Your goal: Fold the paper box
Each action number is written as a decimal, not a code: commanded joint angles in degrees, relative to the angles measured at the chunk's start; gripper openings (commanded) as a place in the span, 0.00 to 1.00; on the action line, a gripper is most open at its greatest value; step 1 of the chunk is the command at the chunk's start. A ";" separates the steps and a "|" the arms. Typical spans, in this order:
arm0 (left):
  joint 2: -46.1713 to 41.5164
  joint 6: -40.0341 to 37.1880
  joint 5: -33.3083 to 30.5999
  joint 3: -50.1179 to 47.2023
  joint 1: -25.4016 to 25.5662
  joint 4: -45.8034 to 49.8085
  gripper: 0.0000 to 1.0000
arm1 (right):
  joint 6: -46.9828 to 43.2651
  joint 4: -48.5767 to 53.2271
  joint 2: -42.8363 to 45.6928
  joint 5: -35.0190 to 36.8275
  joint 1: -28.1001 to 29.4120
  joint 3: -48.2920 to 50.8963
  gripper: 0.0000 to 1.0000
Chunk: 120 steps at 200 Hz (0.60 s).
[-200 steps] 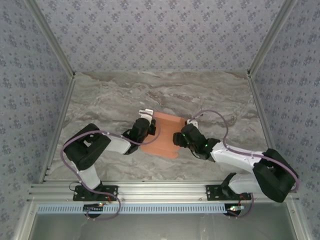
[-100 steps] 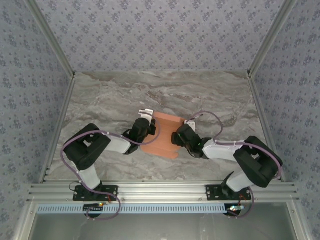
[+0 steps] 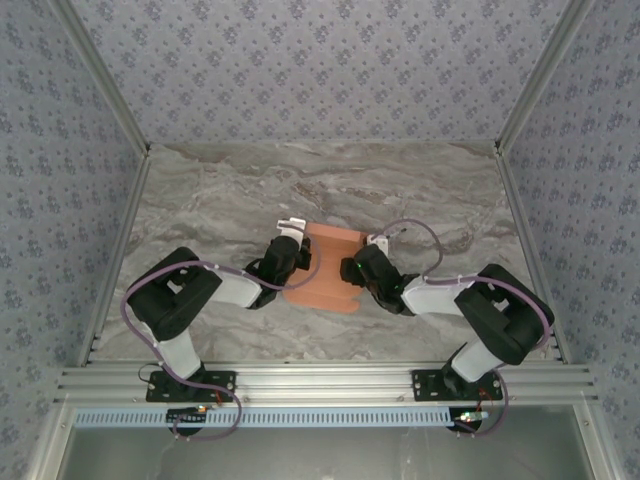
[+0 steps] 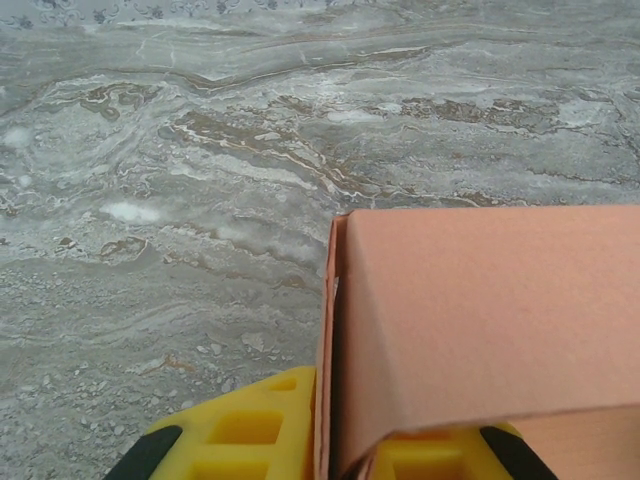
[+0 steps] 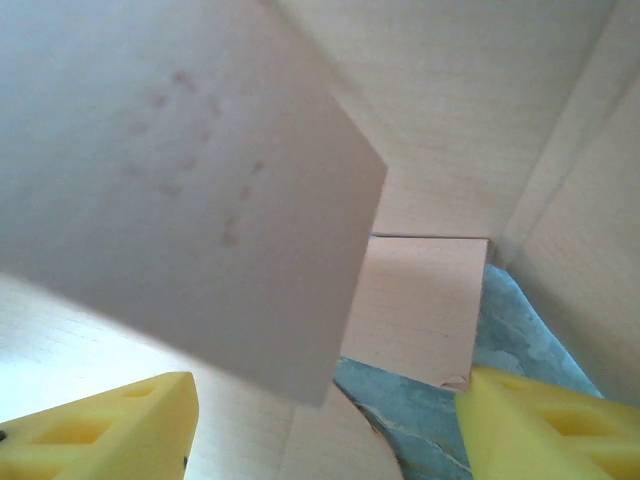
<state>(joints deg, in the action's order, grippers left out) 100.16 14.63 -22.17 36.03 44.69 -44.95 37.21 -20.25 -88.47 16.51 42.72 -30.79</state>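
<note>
Mid-table: one paper box (image 3: 322, 270), salmon-orange thin card, partly folded. Its walls are raised and its panels bent over along creases, but it is not closed up. It rests on the grey marbled table (image 3: 220, 200).

Left of the box: left end effector (image 3: 297, 261). Its two yellow fingers (image 4: 245, 440) are set narrow, one on each side of the box's upright left wall, pinching the card edge. From that wall a flat panel slopes over, with a clean crease along its top.

Right of the box: right end effector (image 3: 356, 270), set into the box's open end. Its two yellow fingers (image 5: 100, 430) are spread wide and grip nothing. A pale loose flap (image 5: 190, 190) hangs between them, with a strip of table beyond.

Count: one box, two arms (image 3: 200, 290), two end effectors, four yellow fingers.
</note>
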 commanded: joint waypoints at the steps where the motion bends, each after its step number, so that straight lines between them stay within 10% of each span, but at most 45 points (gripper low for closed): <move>1: -1.11 0.13 0.22 0.40 0.42 -1.02 0.14 | -3.23 -3.97 -0.04 -1.04 0.42 -0.44 0.69; 120: -1.02 0.57 0.47 0.16 0.40 -1.19 0.14 | -7.58 -8.23 -4.93 -5.16 2.30 -2.51 0.57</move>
<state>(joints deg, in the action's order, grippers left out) 100.16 14.66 -22.13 36.03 44.75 -44.95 30.59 -26.98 -91.50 12.60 44.53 -31.75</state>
